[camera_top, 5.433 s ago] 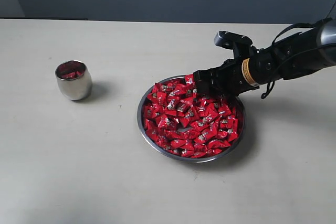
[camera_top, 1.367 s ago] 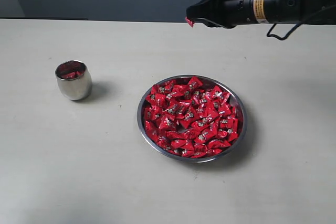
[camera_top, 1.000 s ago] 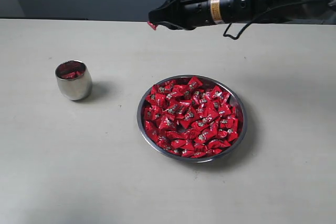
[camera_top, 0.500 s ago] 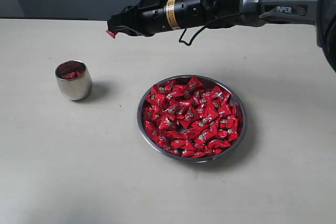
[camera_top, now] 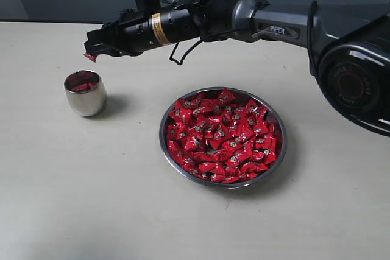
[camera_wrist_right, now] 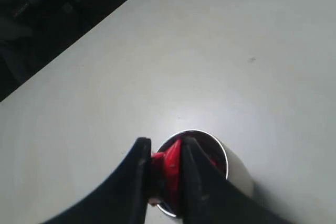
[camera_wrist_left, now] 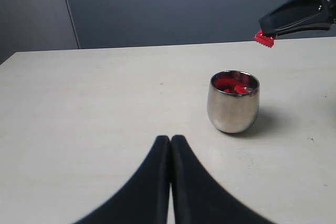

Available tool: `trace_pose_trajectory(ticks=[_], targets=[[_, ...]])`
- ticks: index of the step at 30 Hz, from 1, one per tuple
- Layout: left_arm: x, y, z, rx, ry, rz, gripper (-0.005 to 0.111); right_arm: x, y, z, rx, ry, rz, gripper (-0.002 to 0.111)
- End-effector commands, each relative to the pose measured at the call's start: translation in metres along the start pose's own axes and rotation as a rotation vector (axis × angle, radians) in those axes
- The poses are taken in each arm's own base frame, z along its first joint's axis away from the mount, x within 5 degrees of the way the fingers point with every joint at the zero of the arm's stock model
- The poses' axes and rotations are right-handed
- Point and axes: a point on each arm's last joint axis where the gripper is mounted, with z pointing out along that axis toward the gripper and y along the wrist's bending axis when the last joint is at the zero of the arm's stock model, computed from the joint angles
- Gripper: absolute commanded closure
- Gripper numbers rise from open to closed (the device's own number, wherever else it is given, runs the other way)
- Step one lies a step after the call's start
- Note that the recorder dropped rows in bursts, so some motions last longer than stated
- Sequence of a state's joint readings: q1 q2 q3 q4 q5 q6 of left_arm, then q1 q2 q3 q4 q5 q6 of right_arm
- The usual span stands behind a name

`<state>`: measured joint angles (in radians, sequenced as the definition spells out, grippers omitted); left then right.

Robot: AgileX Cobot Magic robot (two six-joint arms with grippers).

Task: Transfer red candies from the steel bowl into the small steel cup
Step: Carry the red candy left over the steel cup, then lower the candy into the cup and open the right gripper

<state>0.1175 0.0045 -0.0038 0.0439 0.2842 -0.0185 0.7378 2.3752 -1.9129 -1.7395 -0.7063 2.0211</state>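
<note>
Right fingers (camera_top: 95,49) pinch one red candy (camera_top: 91,57) over the small steel cup (camera_top: 85,93), poised to drop it; left fingers (camera_wrist_left: 163,178) rest closed, empty.

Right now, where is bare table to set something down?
Bare table between the small steel cup and the steel bowl, across the exterior view's foreground, and right of the bowl. Crowded: over the cup, where the right gripper holds a red candy.

Open table (camera_top: 73,181) around small steel cup (camera_top: 85,97), mouth apparently unblocked, steel bowl (camera_top: 225,185) apart
</note>
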Motion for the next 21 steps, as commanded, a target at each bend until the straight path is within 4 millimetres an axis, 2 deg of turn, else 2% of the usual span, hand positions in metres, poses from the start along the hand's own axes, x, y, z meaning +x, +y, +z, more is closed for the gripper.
trace_pose_trajectory(ticks=[1,21], targets=[[0.001,0.000,0.000,-0.001,0.000,0.000,0.106,-0.001,-0.003,0.007,-0.011,-0.005,0.053,0.109],[0.001,0.000,0.000,-0.001,0.000,0.000,0.106,0.013,0.002,0.032,0.007,0.005,0.061,0.109]])
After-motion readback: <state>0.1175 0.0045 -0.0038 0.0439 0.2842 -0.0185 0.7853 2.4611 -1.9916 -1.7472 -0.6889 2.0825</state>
